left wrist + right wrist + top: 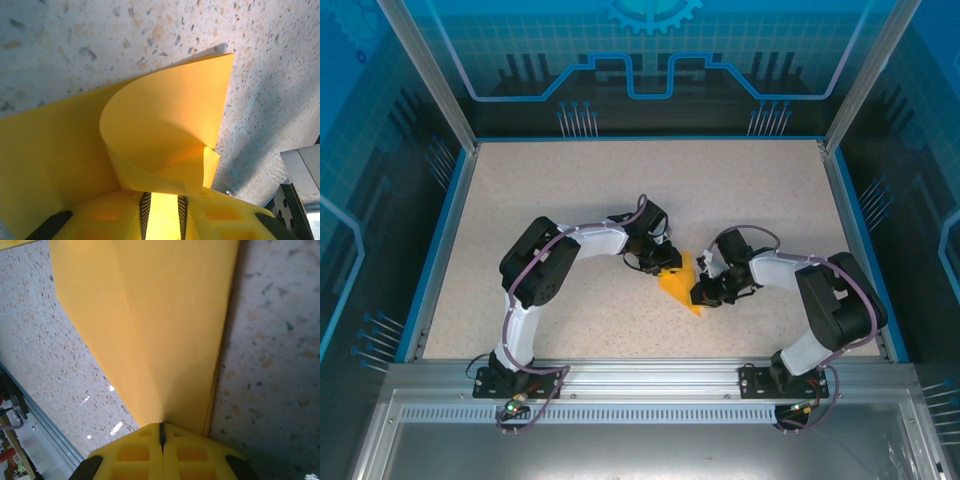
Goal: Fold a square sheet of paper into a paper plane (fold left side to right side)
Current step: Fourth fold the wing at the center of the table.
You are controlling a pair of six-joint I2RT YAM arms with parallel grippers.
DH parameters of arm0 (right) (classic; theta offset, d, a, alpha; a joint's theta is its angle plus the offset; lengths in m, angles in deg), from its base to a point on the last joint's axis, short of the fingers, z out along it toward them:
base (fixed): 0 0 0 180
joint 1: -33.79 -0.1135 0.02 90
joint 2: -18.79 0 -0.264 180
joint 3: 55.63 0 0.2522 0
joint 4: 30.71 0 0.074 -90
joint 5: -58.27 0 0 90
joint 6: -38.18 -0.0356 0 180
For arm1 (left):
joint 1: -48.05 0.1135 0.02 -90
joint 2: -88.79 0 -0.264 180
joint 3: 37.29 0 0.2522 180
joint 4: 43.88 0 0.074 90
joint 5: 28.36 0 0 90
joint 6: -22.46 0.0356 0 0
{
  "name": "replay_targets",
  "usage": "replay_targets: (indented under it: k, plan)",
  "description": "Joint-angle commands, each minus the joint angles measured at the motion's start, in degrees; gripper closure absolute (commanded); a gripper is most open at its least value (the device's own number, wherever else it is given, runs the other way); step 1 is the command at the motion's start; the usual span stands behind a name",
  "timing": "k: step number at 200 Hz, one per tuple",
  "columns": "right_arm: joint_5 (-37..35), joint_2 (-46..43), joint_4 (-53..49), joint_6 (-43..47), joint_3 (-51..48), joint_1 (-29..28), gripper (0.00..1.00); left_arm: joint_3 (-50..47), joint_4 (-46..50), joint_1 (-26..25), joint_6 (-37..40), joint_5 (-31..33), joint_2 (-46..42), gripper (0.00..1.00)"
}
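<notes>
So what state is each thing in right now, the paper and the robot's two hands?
paper: partly folded, one flap curled up and over, not pressed flat.
left hand: part open at the edge of the curled flap.
right hand: closed tight on another edge of the paper.

Paper sheet [165,115]: thin, smooth, matt orange-yellow paper, no gloss. Table [570,200] under the sheet: speckled stone-look top, fine grain, faint sheen with small glints. Left gripper [162,212] on the sheet: moulded yellow plastic, satin, with black ribbed pads [145,215]. Right gripper [161,435]: same plastic. Rail [650,375] on the sheet's near side: brushed metal.
</notes>
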Motion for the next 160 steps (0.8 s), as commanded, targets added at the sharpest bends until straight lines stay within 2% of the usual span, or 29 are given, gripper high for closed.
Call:
replay_targets:
  k: [1,160]
  plan:
    - [-2.0,-1.2,-7.9,-1.2,-2.7,-1.2,0.95,-2.5,4.0,1.3,1.1,4.5,3.9,0.74]
    - [-4.9,-7.2,-11.0,-2.5,-6.3,-1.0,0.96,-2.3,4.6,1.6,1.4,5.1,4.2,0.74]
